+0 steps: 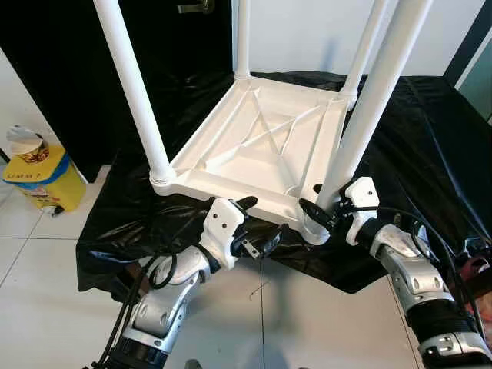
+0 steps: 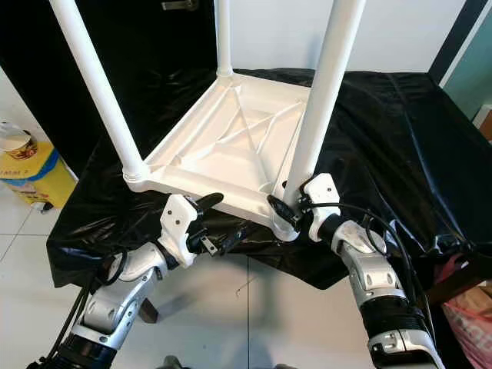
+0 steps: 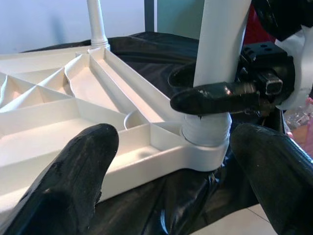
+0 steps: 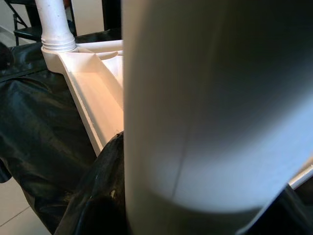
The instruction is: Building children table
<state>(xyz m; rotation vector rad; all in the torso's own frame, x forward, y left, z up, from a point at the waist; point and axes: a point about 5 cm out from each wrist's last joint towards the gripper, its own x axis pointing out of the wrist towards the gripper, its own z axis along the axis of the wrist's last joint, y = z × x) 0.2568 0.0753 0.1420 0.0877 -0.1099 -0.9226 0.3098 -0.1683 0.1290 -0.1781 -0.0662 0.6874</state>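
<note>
Lying upside down on a black plastic sheet (image 1: 430, 146), the white children's table top (image 1: 254, 150) shows its ribbed underside, with four white legs standing up from its corner sockets.

Item: near-right leg (image 1: 369, 115), seated upright in the corner socket nearest me. My right gripper (image 1: 321, 201) is clamped around this leg just above the threaded collar, one black finger on each side of the tube.

Item: my left gripper (image 1: 257, 231), just below the near edge of the table top, beside that same corner. Its fingers (image 3: 73, 186) are spread wide and hold nothing.

Item: near-left leg (image 1: 134, 92), far-left leg (image 1: 242, 38) and far-right leg (image 1: 369, 42), each upright at the other corners.

Item: yellow bin (image 1: 42, 181), on the tiled floor (image 1: 38, 307) well to the left of the table top, against the wall. A round tub (image 1: 27, 142) rests on top of it; what lies inside either I cannot tell.
</note>
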